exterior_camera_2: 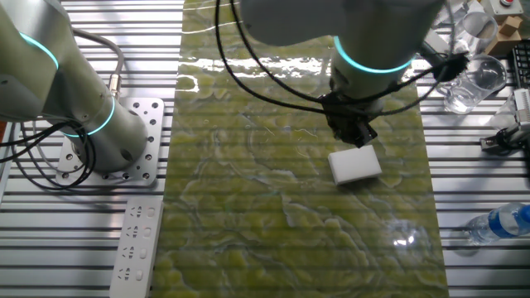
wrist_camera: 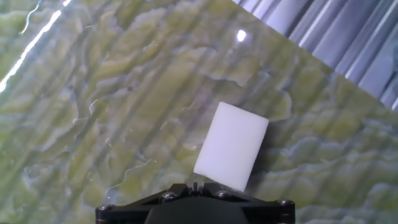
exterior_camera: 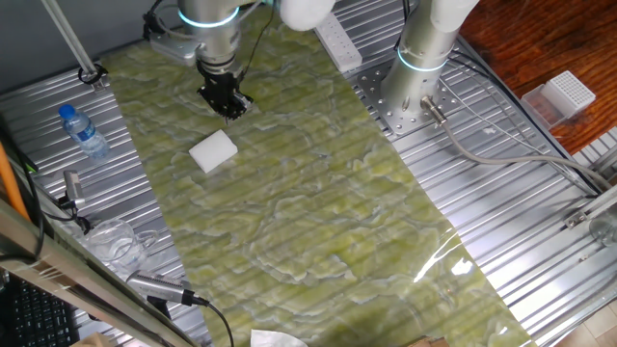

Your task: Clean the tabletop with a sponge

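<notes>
A: How far along is the cleaning?

B: Barely begun, by the look of it. The sponge lies flat on the green marbled worktop, free of any grip, toward the end where the arm stands.

A: And the hand?

B: The hand hovers just beside the sponge, not touching it. In the hand view the sponge sits right ahead of the fingers. The fingers are closed; they hold nothing.

A: What is left?

B: Seemingly everything: grasping the sponge, then wiping the length of the sheet. No wiped track shows.
</notes>
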Robot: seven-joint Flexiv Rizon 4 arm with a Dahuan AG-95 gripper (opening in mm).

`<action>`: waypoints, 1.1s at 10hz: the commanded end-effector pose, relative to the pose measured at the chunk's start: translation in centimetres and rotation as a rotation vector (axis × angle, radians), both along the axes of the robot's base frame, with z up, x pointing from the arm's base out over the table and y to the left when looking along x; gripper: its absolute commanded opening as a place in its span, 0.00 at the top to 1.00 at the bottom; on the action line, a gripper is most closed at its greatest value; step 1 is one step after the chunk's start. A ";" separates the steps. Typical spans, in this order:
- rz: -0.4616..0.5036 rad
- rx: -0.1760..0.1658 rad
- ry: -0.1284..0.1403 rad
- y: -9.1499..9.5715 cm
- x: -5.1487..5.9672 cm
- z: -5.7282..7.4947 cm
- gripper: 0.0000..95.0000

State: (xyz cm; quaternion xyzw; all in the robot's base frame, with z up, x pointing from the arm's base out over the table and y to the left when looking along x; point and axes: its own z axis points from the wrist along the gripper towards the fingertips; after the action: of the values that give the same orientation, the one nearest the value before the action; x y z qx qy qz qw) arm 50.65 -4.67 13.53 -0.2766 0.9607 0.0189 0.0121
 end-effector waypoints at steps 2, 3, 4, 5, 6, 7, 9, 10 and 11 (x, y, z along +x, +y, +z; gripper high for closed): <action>-0.046 0.021 0.022 -0.1 -0.1 -0.1 0.40; -0.045 0.021 0.017 -0.3 0.3 -0.5 0.40; -0.049 0.020 0.016 -0.4 0.6 -0.9 0.40; -0.052 0.021 0.014 -0.6 1.0 -1.4 0.20; -0.058 0.020 0.012 -0.9 1.3 -1.8 0.40; -0.061 0.015 0.013 -1.2 2.0 -2.2 0.40; -0.081 0.002 0.010 -1.7 3.2 -3.1 0.60; -0.083 0.003 0.007 -1.9 3.5 -3.7 0.60; -0.081 0.004 0.004 -1.9 3.6 -4.0 0.60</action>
State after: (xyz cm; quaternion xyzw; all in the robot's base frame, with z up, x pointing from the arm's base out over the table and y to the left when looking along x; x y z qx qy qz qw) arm 54.32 -6.64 9.22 -0.2380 0.9709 0.0219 0.0114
